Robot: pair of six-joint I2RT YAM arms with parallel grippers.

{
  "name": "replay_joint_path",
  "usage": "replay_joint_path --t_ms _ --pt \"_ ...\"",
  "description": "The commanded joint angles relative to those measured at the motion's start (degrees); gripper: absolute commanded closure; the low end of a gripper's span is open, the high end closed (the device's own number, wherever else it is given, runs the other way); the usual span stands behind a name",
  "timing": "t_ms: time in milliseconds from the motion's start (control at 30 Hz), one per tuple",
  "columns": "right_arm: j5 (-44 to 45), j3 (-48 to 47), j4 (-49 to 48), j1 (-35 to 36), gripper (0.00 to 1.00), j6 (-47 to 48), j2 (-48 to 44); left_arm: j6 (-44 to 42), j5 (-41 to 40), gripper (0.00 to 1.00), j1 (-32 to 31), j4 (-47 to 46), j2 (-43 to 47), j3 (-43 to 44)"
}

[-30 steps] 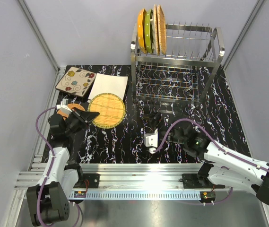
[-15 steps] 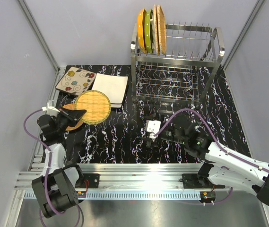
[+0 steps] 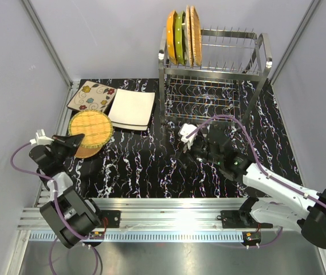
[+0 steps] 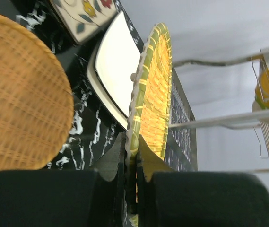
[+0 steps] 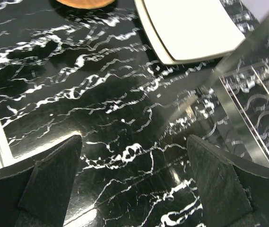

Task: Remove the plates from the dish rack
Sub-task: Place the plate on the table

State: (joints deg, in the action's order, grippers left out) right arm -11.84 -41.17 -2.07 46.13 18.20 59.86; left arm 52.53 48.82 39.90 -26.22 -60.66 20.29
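Black table (image 3: 151, 172), glossy slab with white marble-like veining.

Dish rack (image 3: 214, 71) at far centre-right of table: tall, two tiers, shiny steel wire, rows of upright prongs. Lower tier showing only bare wire.

Four round plates on edge at left end of top tier, packed close: orange plate (image 3: 171, 37), smooth; green plate (image 3: 179, 37), smooth; pale tan plate; woven tan wicker plate (image 3: 195, 34) on the right.

Two square white plates (image 3: 132, 107), smooth, rounded corners, stacked flat on table just left of rack. Also seen at top of right wrist view.

Square beige floral plate (image 3: 92, 97), red and yellow flowers with swirls, flat at far-left corner, touching or slightly overlapping white plates; cannot tell which.

Orange-tan woven plate (image 4: 21, 94), coarse basket weave, flat on table at left edge, mostly hidden from above.

Round yellow woven plate (image 3: 91, 128), fine weave, green-tinted rim, held above orange-tan plate, near edge of white plates.

Left end effector (image 4: 132, 146): clamped tight on rim of yellow woven plate, one black finger on each face.

Right end effector (image 5: 133, 142): spread wide, gripping nothing, low over bare table in front of rack, aimed toward white plates and a rack leg.
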Motion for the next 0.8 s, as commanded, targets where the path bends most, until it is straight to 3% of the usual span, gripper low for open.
replay_joint_path --t_ms 0,767 --pt "1.0 -3.1 -0.8 -2.3 0.00 -4.4 1.0 -1.4 -0.1 1.00 3.2 -5.9 -2.0 2.9" --pt "-0.7 -3.7 -1.1 -5.2 0.00 -6.7 1.4 -5.7 -7.1 0.98 5.7 -7.7 -21.2 7.1"
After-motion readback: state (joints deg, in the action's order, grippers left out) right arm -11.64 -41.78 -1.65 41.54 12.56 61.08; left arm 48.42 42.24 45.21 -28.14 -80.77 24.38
